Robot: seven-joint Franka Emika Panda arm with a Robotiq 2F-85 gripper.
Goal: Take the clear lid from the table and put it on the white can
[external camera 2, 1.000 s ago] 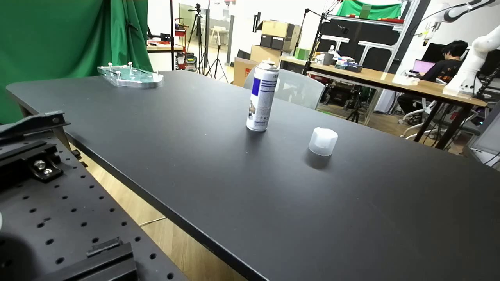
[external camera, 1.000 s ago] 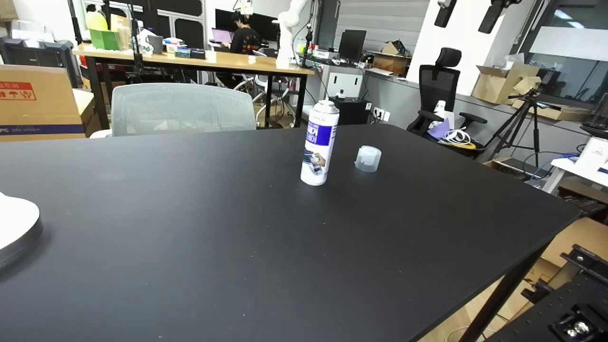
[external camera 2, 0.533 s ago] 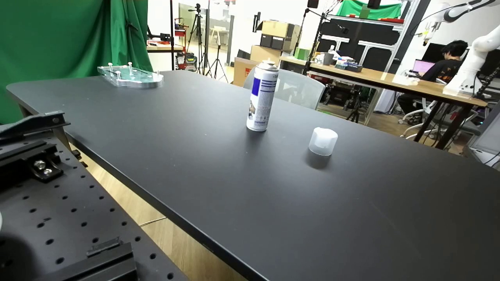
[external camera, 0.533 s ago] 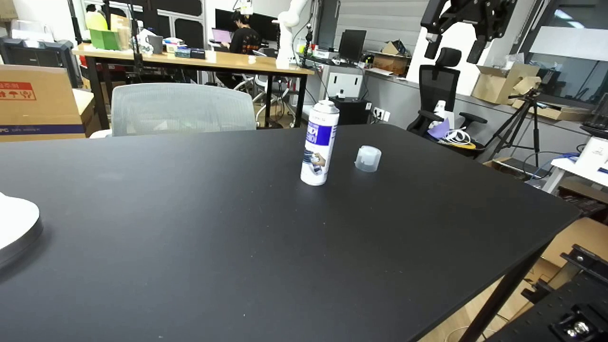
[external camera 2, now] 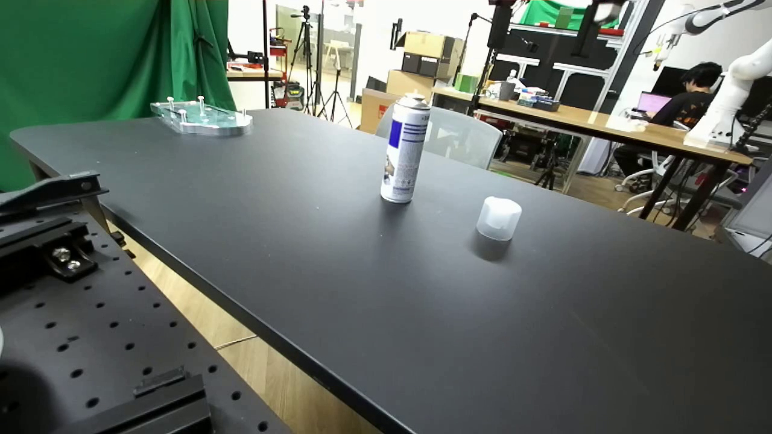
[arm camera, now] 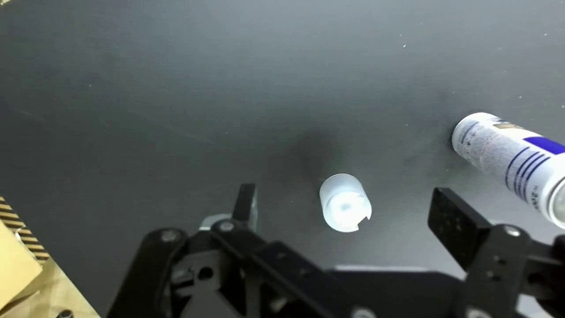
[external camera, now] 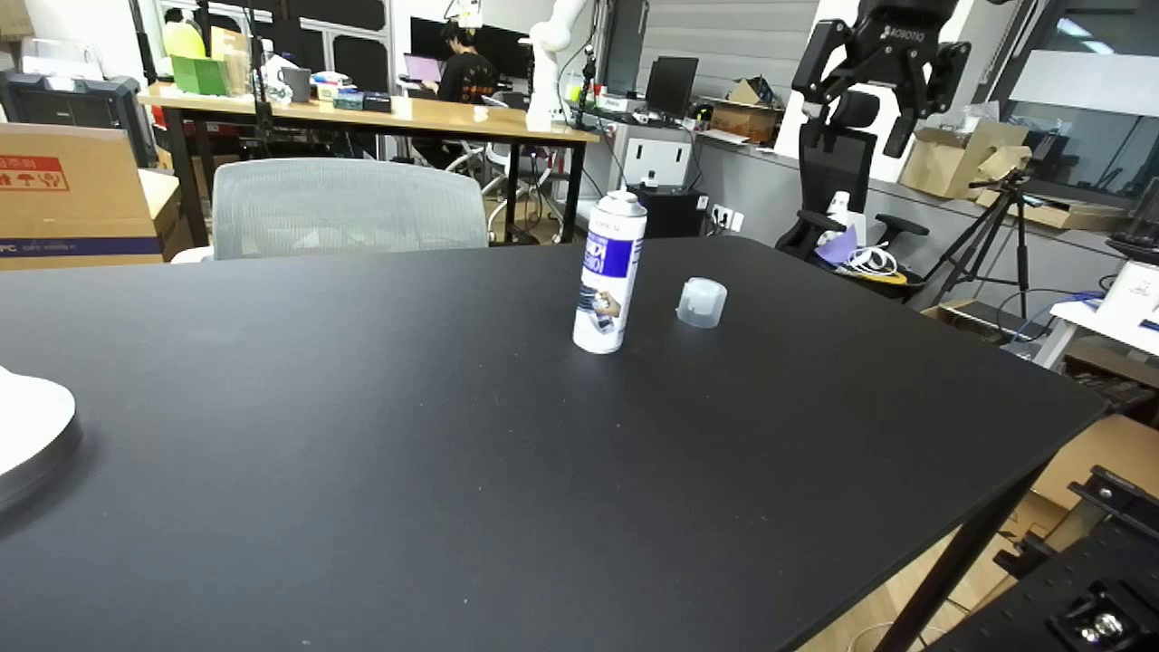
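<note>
The clear lid [external camera: 702,302] is a short translucent cap standing on the black table [external camera: 380,453]. It also shows in an exterior view [external camera 2: 499,218]. In the wrist view the lid [arm camera: 345,201] shows a notch in the rim that faces the camera. The white can [external camera: 608,272] stands upright a short way from the lid, its blue label showing and its narrow top bare. In the wrist view the can [arm camera: 507,154] is at the right edge, partly cut off. My gripper [external camera: 856,136] is open and empty, high above the table. In the wrist view the lid appears between its fingers [arm camera: 457,225].
A white-topped flat object [external camera: 34,421] lies at the table's left end. A glassy board with pegs [external camera 2: 202,119] is at the far end. A perforated black mounting plate [external camera 2: 132,337] adjoins the table's edge. A grey chair back [external camera: 349,208] stands behind the table.
My gripper has come down from the top of both exterior views, moving slightly left in an exterior view. It stays open. The lid and the can have not moved.
</note>
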